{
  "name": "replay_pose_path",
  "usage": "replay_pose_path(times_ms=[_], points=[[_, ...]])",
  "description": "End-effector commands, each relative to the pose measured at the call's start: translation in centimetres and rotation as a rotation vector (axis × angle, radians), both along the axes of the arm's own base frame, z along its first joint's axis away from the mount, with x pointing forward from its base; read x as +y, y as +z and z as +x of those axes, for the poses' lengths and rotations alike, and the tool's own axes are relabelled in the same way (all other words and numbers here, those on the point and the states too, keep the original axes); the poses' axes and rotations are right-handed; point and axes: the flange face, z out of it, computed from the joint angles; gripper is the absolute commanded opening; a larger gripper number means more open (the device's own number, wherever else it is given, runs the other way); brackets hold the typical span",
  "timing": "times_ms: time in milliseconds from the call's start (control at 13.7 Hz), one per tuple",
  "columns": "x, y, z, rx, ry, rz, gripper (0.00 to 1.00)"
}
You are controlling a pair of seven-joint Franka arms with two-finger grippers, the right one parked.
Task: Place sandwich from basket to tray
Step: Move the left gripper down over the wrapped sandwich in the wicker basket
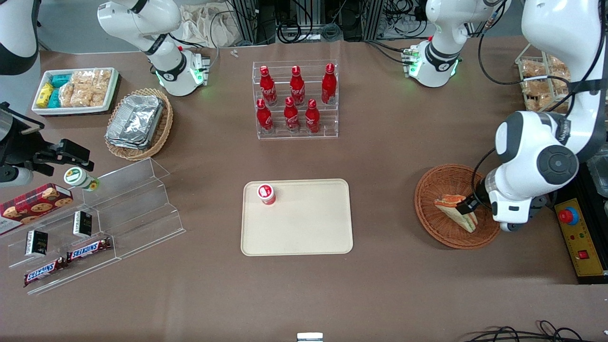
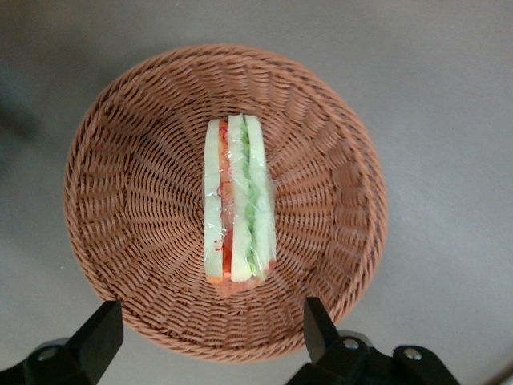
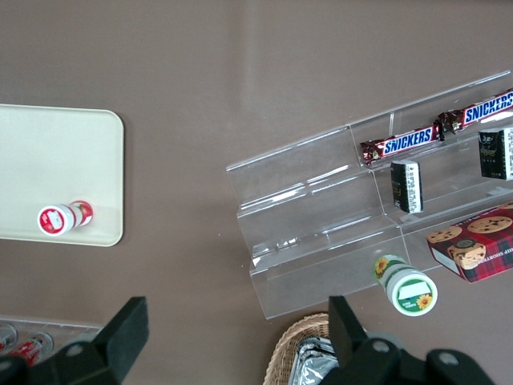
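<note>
Six red bottles [image 1: 295, 99] — acrylic rack [image 1: 297, 100], mid-table.

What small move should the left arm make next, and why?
Probably lower the hand straight down over the sandwich. Its fingers are open and apart, above the brown wicker basket, and the sandwich lies untouched in the basket's middle. The cream tray holds only a small red-capped bottle.

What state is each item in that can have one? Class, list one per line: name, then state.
Sandwich: lying in the basket, wrapped, not gripped.
Basket: upright, holding only the sandwich.
Tray: flat on the table, carrying one small red-and-white bottle.
Tool: open, fingers either side above the basket, holding nothing.
Red bottles: upright in their clear rack.
</note>
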Motion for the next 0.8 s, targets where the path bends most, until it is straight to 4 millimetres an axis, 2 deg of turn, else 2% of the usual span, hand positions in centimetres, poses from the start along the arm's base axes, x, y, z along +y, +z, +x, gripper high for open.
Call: replay_pose_path(times_ms=[0, 365, 730], points=[[0.2, -2.1, -0.1, 0.002, 0.048, 0.031, 1.00], [0.4, -4.2, 0.0, 0.012, 0.031, 0.055, 1.00], [0.5, -4.8, 0.1, 0.013, 0.040, 0.053, 1.00]])
